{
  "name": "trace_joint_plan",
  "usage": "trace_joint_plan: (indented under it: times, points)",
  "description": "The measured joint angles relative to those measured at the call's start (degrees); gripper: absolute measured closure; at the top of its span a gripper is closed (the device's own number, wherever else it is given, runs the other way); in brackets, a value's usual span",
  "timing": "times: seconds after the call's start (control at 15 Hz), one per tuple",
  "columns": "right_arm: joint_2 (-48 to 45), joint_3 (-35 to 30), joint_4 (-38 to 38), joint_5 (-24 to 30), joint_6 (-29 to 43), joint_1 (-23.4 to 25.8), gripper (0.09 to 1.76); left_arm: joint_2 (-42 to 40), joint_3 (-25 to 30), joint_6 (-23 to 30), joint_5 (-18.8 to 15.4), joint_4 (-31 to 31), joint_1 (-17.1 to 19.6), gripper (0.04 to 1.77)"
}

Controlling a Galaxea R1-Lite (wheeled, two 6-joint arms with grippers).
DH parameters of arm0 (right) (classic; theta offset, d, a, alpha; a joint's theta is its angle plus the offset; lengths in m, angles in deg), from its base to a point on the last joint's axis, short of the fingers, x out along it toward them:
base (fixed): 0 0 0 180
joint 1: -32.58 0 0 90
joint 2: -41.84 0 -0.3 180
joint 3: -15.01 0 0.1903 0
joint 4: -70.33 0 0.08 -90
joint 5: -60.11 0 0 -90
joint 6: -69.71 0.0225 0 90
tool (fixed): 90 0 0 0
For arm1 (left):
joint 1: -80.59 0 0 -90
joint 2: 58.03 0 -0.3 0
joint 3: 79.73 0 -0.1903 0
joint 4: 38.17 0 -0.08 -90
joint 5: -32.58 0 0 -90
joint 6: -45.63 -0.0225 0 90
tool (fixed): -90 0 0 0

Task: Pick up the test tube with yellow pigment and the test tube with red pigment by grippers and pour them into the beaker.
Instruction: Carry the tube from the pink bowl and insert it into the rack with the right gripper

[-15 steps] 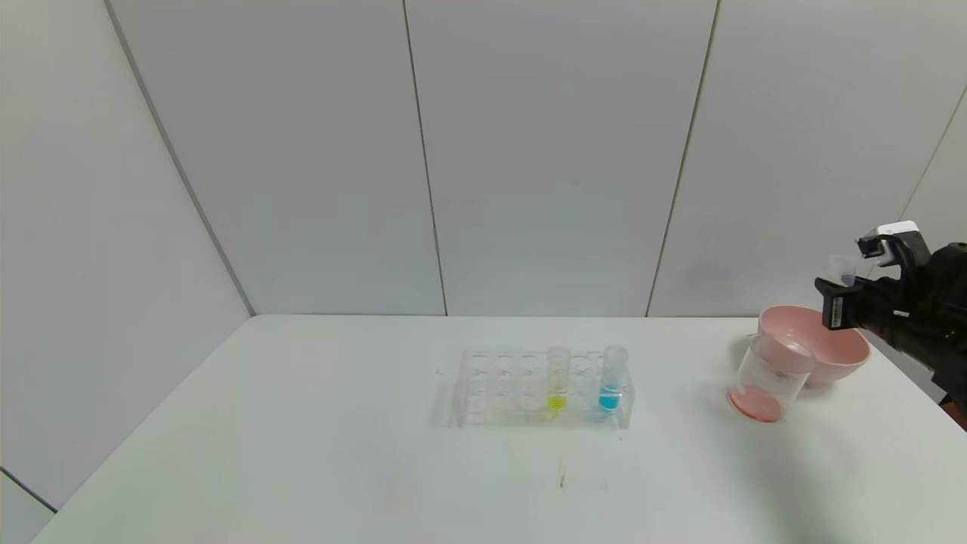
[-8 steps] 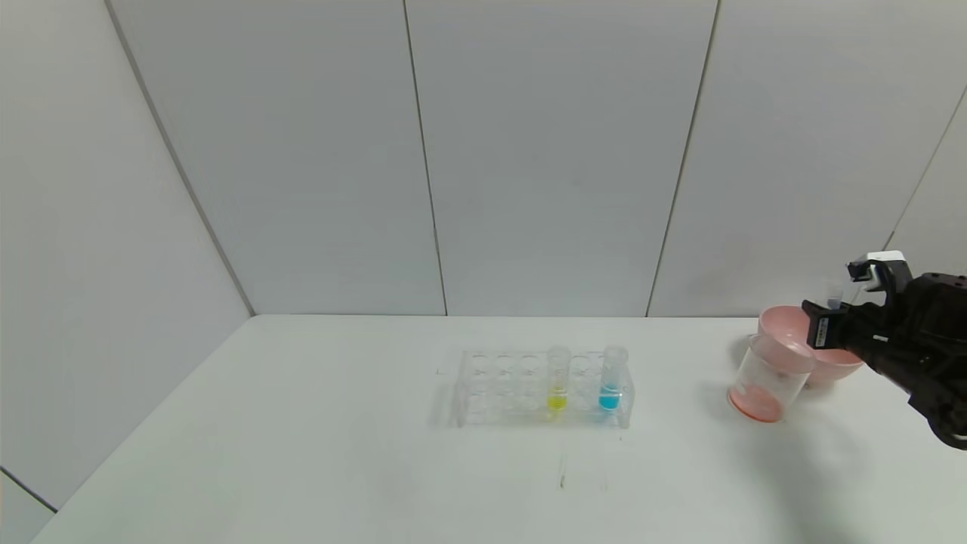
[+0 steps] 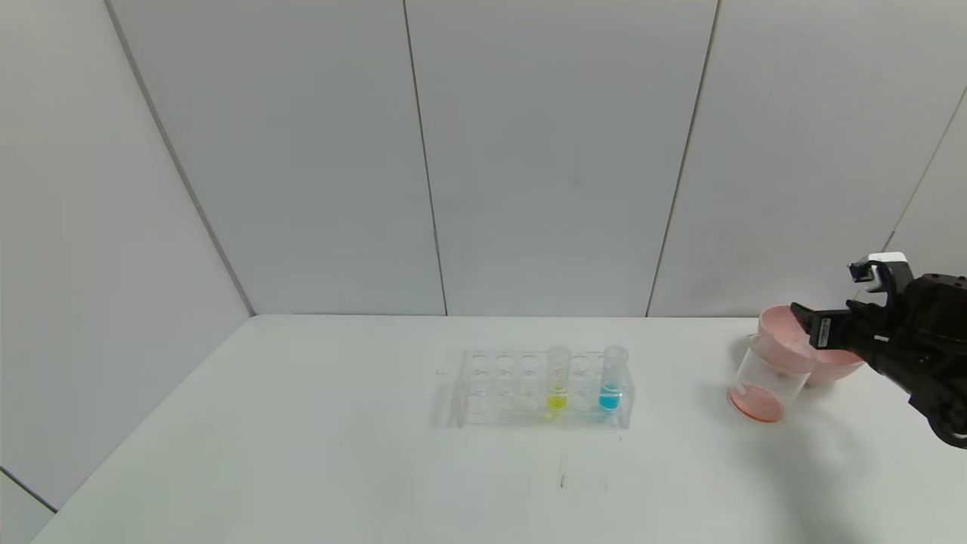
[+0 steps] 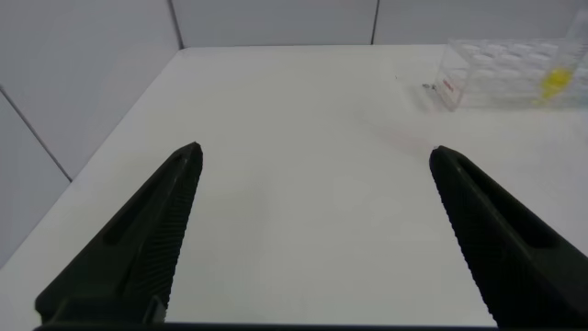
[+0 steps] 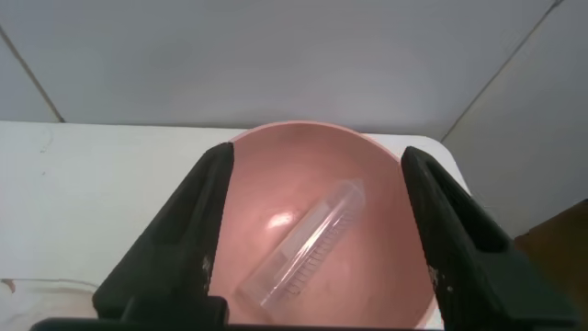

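Over at the far right of the table (image 3: 302,468), the right gripper (image 3: 838,302) hangs just above the pink bowl (image 3: 846,366), its fingers spread wide apart with nothing between them. From its own wrist camera the two black fingers (image 5: 184,248) frame the bowl's hollow, and down inside lies a clear, emptied tube (image 5: 303,244) on its side, resting on the bowl's floor; this looks to be the test tube with red pigment, now drained. The fingers do not touch it.

Just left of the bowl, touching or nearly touching its rim, stands the beaker (image 3: 767,381), with a shallow layer of orange-red liquid at its bottom.

Near the middle of the table sits the clear rack (image 3: 540,385). The test tube with yellow pigment (image 3: 557,378) stands upright in it, and the tube with blue liquid (image 3: 612,378) stands upright a couple of holes to its right.

The left gripper (image 4: 312,230) is out of the head view; its wrist camera shows its fingers wide apart, holding nothing, above bare table well to the left of the rack.
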State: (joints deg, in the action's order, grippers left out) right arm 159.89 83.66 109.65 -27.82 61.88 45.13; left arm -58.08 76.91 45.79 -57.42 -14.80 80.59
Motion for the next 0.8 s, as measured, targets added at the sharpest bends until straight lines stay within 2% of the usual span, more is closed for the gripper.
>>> trace_joint_plan:
  times: [0.27,0.4,0.53,0.6,0.8]
  points:
    - [-7.4,1.2,-7.2,-0.1,1.9,0.6,0.38,0.0,0.0,0.0,0.0,0.0,0.0,0.05]
    - [-14.2,2.2,-13.6,0.0,6.5,0.2,0.33,0.0,0.0,0.0,0.0,0.0,0.0,0.05]
    - [-22.7,3.1,-21.3,-0.6,11.6,-2.3,0.28,0.0,0.0,0.0,0.0,0.0,0.0,0.05]
    - [-26.7,3.2,-24.4,-2.1,13.9,-5.1,0.27,0.0,0.0,0.0,0.0,0.0,0.0,0.05]
    - [-35.8,1.4,-29.2,-10.7,19.1,-19.3,0.23,0.0,0.0,0.0,0.0,0.0,0.0,0.05]
